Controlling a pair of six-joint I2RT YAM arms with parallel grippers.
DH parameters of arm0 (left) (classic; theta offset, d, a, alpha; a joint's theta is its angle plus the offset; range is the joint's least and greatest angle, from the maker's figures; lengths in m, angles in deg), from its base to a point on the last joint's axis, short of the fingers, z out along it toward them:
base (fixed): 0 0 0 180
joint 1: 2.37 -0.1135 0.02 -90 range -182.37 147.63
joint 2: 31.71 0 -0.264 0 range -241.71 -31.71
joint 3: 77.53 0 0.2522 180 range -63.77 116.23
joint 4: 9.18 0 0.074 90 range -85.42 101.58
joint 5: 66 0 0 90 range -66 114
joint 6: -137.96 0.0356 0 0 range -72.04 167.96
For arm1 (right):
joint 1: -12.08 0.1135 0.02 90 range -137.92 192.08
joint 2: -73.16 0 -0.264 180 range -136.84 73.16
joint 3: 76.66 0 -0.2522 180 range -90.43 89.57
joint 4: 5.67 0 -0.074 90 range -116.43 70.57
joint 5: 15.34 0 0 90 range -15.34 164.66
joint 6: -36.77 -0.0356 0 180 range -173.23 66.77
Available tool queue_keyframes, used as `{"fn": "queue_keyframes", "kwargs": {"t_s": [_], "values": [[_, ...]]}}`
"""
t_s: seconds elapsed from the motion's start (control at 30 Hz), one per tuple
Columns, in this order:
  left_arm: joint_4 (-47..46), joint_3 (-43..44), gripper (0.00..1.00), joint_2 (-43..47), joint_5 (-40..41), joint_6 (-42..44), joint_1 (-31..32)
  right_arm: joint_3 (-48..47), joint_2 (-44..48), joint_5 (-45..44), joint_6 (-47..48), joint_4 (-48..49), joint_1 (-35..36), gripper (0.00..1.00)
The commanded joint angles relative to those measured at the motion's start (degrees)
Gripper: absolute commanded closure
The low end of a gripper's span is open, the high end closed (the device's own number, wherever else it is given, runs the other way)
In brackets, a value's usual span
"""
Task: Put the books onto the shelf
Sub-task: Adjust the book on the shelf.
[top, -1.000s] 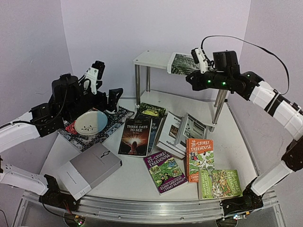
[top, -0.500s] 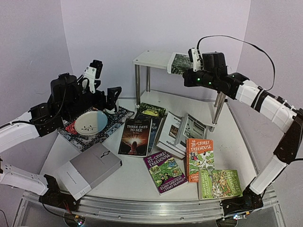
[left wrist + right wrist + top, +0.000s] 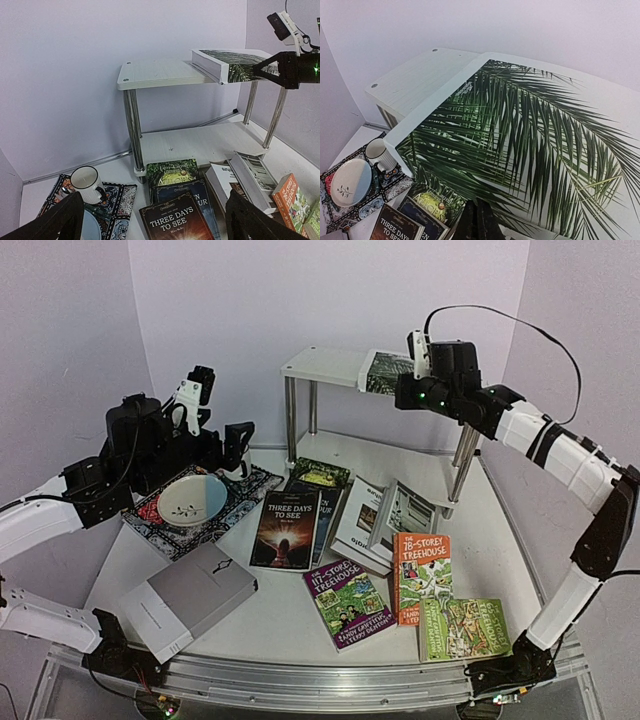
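Observation:
A white book with a palm-leaf cover (image 3: 383, 372) lies flat on the top board of the white shelf (image 3: 318, 364), overhanging its right front edge. My right gripper (image 3: 403, 393) is shut, its closed tips (image 3: 479, 214) at the book's near edge with nothing between them. My left gripper (image 3: 228, 448) hangs open and empty over the patterned mat, facing the shelf. Other books lie on the table: "Three Days to See" (image 3: 287, 528), an Alice book (image 3: 320, 473), purple (image 3: 348, 602), orange (image 3: 422, 575) and green (image 3: 463, 628) Treehouse paperbacks, a grey hardback (image 3: 190, 598) and white books (image 3: 385, 515).
A patterned mat (image 3: 235, 502) at the left carries a pale bowl (image 3: 192, 498) and a white mug (image 3: 86, 184). The shelf's chrome legs (image 3: 133, 127) stand on its lower board (image 3: 200, 142). Purple walls close in behind and on both sides.
The right arm has swung its wrist left and a little up along the palm-leaf book's edge, fingers staying shut. The book has barely shifted. The left arm has not moved.

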Motion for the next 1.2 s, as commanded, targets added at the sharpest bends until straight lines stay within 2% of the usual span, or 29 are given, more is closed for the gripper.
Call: {"fn": "queue_keyframes", "kwargs": {"t_s": [0.0, 0.33, 1.17], "values": [[-2.2, 1.3, 0.00, 0.6, -0.1, -0.8, -0.6, -3.7, -1.4, -1.7, -0.3, 0.6, -2.0, 1.00], [-2.1, 1.1, 0.00, 0.9, -0.3, -2.7, -1.0, -6.8, -3.7, 1.6, -1.6, -1.2, -4.0, 1.00], [-1.3, 1.1, 0.00, 1.3, -1.3, -3.7, -2.2, -10.0, -6.5, 0.6, -1.7, -2.7, -5.1, 0.99]]}}
